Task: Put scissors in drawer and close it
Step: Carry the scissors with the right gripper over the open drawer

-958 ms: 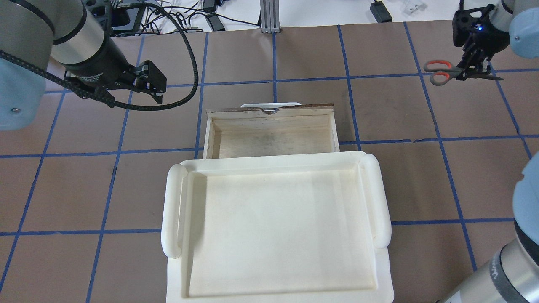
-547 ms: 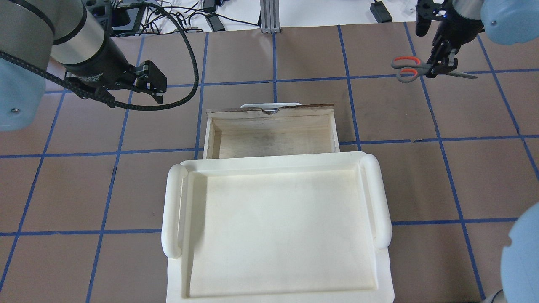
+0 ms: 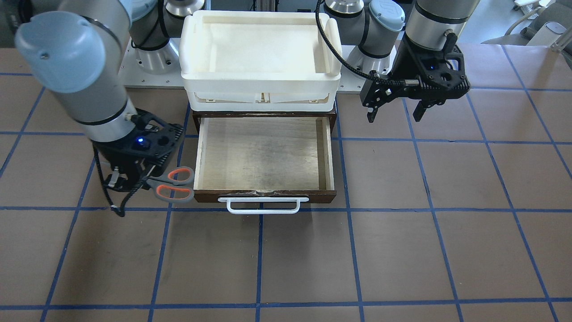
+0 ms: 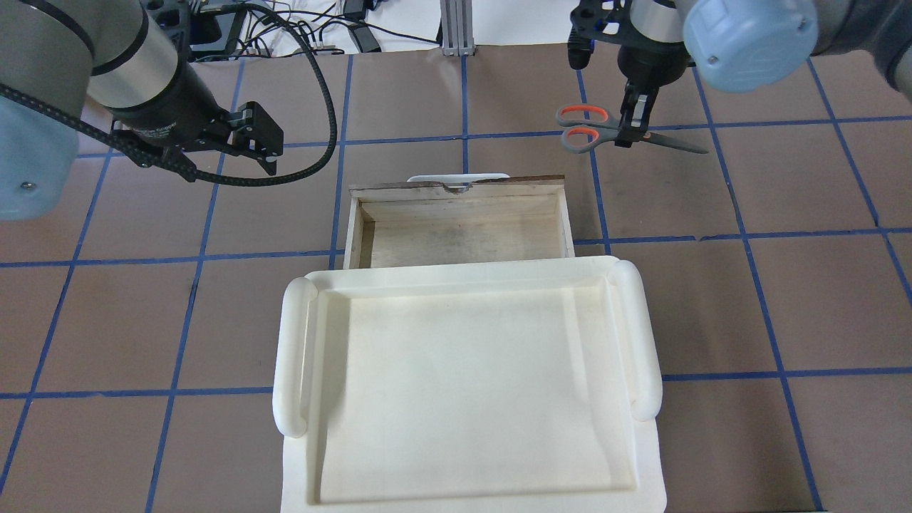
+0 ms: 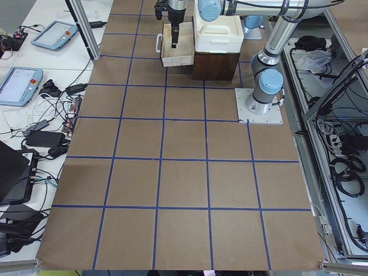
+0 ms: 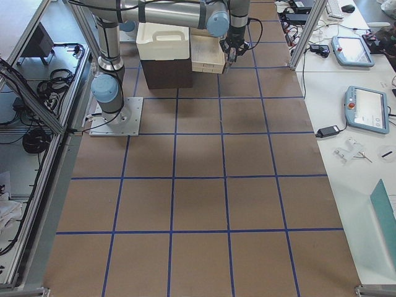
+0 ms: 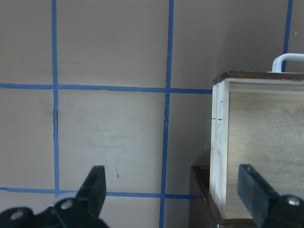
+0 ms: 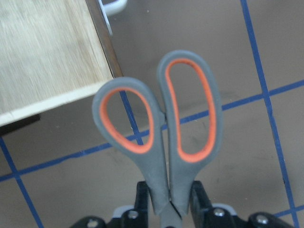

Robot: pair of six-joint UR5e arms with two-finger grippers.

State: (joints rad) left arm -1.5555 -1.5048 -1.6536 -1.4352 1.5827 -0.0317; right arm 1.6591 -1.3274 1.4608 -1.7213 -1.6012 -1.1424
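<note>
Overhead exterior view: the right jaws are clenched on the scissors (image 4: 597, 135) at the shanks, between loops and blades. They hold the pair level above the desk (image 4: 712, 299), loops pointing toward the drawer (image 4: 463, 239). The scissors hang just outside the drawer's front right corner, near its white handle (image 4: 458, 176), not over the tray. The drawer stands open. The left jaws are spread apart, released, off the drawer's left side.
</note>
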